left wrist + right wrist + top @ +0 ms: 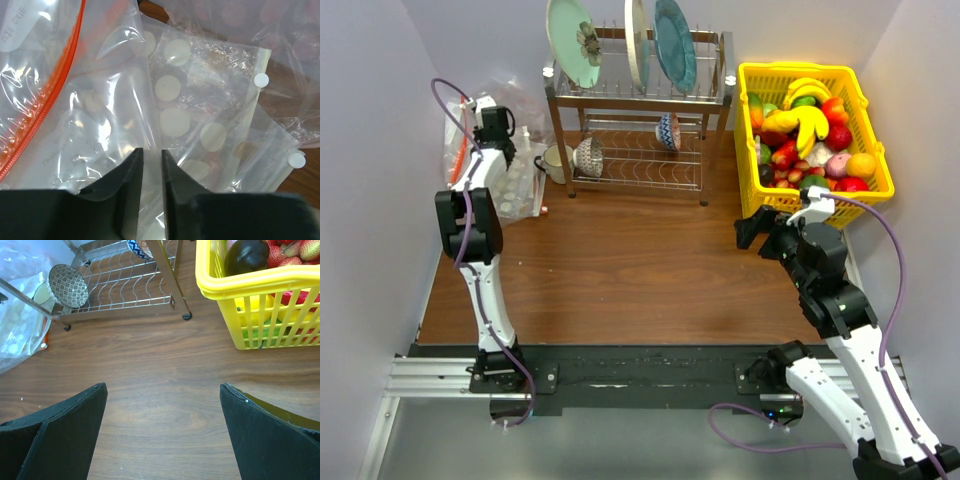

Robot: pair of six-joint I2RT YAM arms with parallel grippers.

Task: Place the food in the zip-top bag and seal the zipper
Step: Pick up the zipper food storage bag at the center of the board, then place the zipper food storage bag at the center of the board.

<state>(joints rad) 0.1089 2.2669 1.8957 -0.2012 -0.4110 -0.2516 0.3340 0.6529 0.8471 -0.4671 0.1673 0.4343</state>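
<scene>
The zip-top bag [100,130] is clear plastic with a red-orange zipper [45,100] and a white label. It lies in a heap of bags at the far left [460,150]. My left gripper [152,152] is on that heap [472,112]. Its jaws are almost closed with a fold of the clear film pinched between them. The food [810,130], with a yellow banana bunch [807,118], fills a yellow basket [744,130] at the back right. My right gripper [163,387] is wide open and empty over bare table, just in front of the basket [752,232].
Small clear bags of pale round lumps [200,115] lie under and right of my left fingers. A metal dish rack [635,130] with plates and bowls stands at the back centre. A mug [555,160] is beside it. The basket's corner [260,280] is close to the right gripper.
</scene>
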